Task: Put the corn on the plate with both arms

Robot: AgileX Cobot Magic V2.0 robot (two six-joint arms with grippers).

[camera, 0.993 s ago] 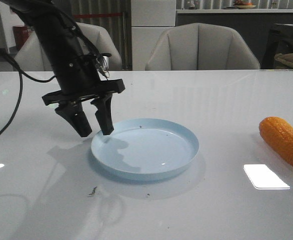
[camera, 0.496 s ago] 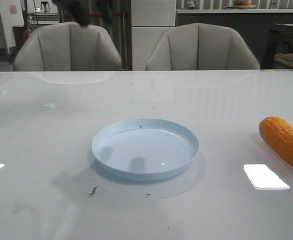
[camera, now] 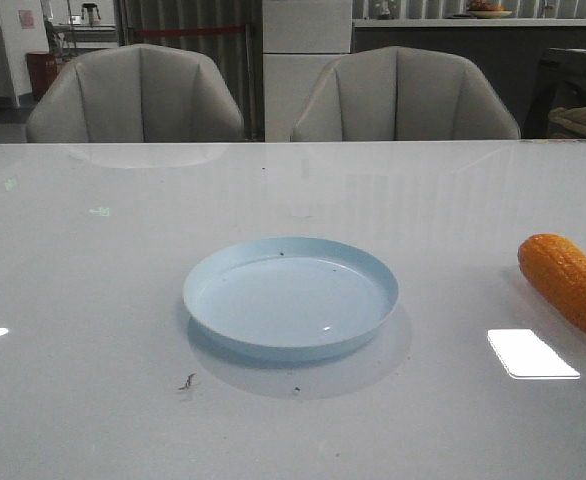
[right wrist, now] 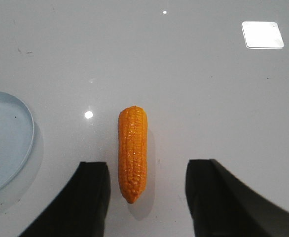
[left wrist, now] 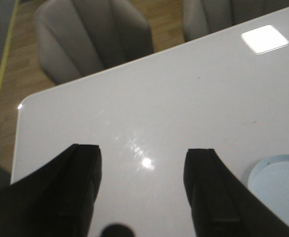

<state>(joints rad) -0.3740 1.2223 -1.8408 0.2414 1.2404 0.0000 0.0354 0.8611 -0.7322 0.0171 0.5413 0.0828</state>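
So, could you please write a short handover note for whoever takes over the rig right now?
Left pincer: open, empty, held above the table beside the plate.
Right pincer: open, empty, hovering over the corn, one finger to each side, no contact visible.
Plate: near the table's middle, nothing on it but a few dark specks.
Corn: lying on the table to the right of the plate, apart from it.
Done: right pincer lined up over the corn.
Left: grasp the corn, carry it over and set it on the plate.
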